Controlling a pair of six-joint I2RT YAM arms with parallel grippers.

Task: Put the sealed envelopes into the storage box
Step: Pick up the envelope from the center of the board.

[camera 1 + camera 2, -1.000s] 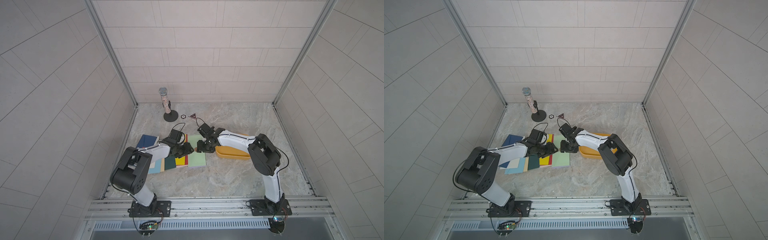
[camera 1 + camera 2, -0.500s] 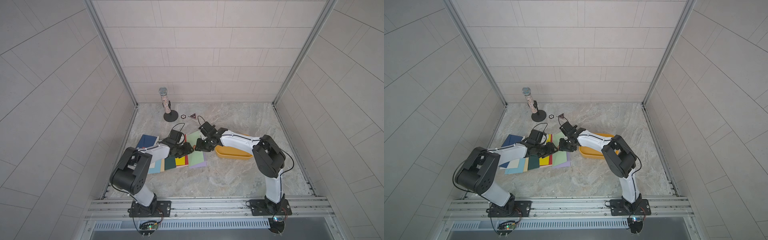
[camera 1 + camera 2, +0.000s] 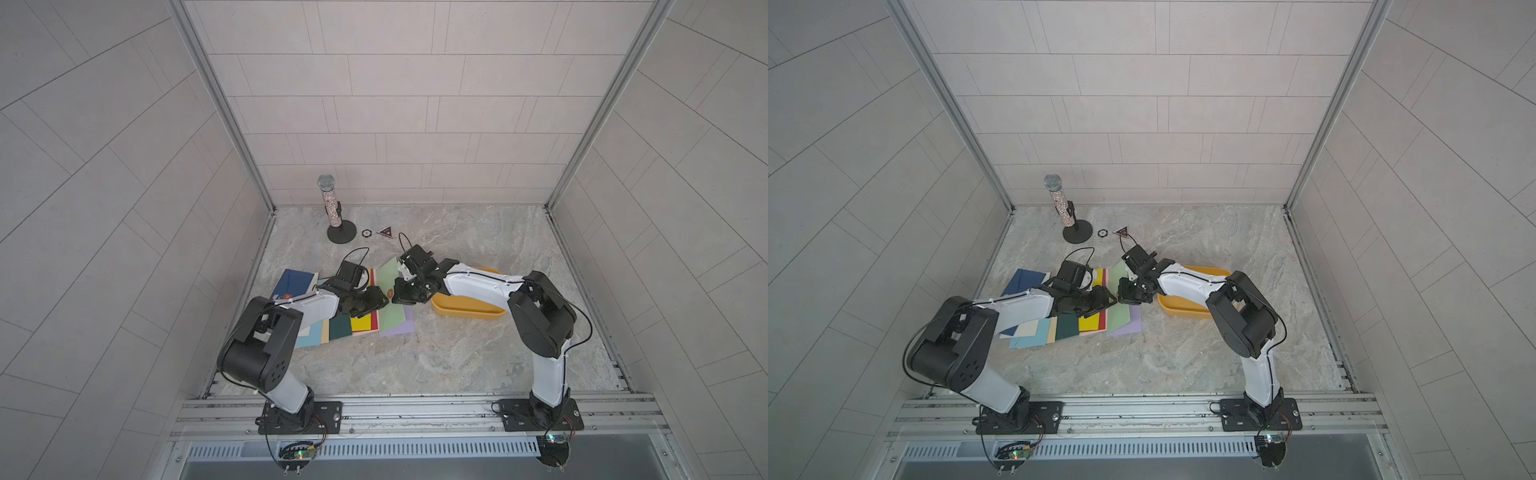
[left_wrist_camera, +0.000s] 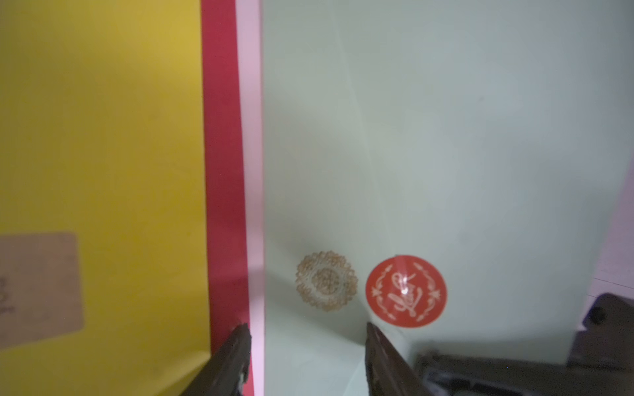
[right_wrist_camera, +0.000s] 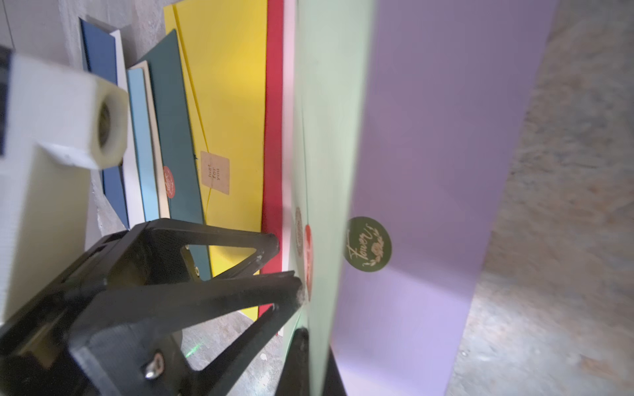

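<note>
Several sealed envelopes lie fanned out in a pile left of the mustard storage box point(image 3: 469, 311) point(image 3: 1183, 309). My right gripper point(image 3: 399, 297) point(image 3: 1125, 297) point(image 5: 314, 346) is shut on the right edge of the light green envelope point(image 3: 392, 318) point(image 3: 1119, 316) point(image 4: 446, 137) point(image 5: 326, 137), which carries a red seal point(image 4: 406, 291) and is raised off the lilac envelope point(image 3: 401, 328) point(image 5: 446, 137). My left gripper point(image 3: 376, 297) point(image 3: 1106, 299) point(image 4: 305, 327) point(image 5: 286, 265) is open, its tips down on the pink point(image 4: 249, 137) and light green envelopes. Yellow point(image 4: 103, 137) and red point(image 4: 221, 137) envelopes lie beside them.
A glittery microphone on a round stand point(image 3: 330, 208) stands at the back left, with a round badge point(image 3: 365, 233) and a triangular badge point(image 3: 385, 232) beside it. Dark green point(image 3: 340, 328) and navy point(image 3: 293, 280) envelopes lie under my left arm. Tiled walls close in three sides.
My right gripper has closed on the light green envelope's edge and tipped it up, which uncovered the lilac envelope beneath. My left gripper has stayed put and open.
</note>
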